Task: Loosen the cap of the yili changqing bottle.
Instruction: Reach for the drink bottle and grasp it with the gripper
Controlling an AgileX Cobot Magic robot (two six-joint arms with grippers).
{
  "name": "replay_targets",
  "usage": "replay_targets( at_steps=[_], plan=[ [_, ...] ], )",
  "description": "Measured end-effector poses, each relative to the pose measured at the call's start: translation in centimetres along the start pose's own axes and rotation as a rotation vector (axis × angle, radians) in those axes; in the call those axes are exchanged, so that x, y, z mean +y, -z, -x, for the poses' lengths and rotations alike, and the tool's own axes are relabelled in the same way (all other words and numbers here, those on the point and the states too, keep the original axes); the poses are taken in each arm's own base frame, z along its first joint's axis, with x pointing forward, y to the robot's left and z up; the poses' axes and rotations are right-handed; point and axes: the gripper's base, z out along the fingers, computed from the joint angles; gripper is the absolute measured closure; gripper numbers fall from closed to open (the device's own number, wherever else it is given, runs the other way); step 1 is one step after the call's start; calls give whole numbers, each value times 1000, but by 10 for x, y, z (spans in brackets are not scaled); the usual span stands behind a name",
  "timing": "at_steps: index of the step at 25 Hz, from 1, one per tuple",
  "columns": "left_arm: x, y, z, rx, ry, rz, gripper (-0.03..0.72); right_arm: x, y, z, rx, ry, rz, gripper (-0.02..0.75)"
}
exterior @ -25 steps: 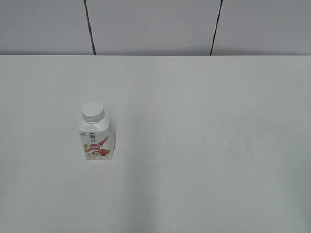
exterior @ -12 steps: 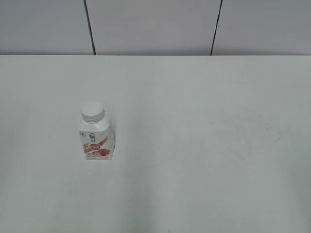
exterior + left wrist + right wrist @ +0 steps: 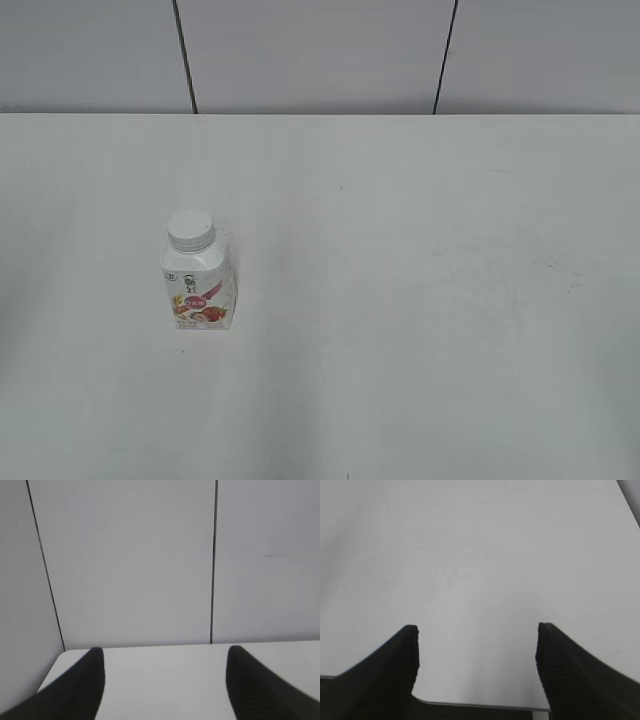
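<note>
Grey wall panels back a plain white table [image 3: 420, 300], and on its left half the yili changqing bottle [image 3: 198, 285] stands upright, long axis vertical, with the cap [image 3: 190, 231] screwed on top and nothing else near it. Neither arm shows in the exterior view. From the left wrist view, the left gripper [image 3: 165, 675] is spread wide with nothing between its dark fingers [image 3: 80, 690], looking over the far edge of the table toward the wall; the bottle is out of its sight. The right gripper [image 3: 477, 655] is likewise released and empty, hanging over the near edge of bare tabletop. Since the bottle sits well left of the middle, the left arm is probably the nearer one to steady its body, leaving the right to reach across for the cap from above
</note>
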Motion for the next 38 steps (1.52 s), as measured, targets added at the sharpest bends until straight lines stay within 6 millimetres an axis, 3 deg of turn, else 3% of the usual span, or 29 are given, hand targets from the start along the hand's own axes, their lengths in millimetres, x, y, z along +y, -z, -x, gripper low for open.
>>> replay_targets(
  at_steps=[8, 14, 24, 29, 35, 38],
  plan=[
    [-5, -55, -23, 38, 0, -37, 218, 0, 0, 0, 0, 0, 0, 167],
    [-7, -80, -42, 46, 22, -45, 218, 0, 0, 0, 0, 0, 0, 168],
    [-13, -107, -80, 142, 95, -73, 218, 0, 0, 0, 0, 0, 0, 172],
    [-19, -112, -92, 199, 29, -173, 218, 0, 0, 0, 0, 0, 0, 178],
    [5, -115, -107, 201, 134, -224, 218, 0, 0, 0, 0, 0, 0, 178],
    [9, -123, -115, 200, 122, -423, 218, 0, 0, 0, 0, 0, 0, 180]
  ],
)
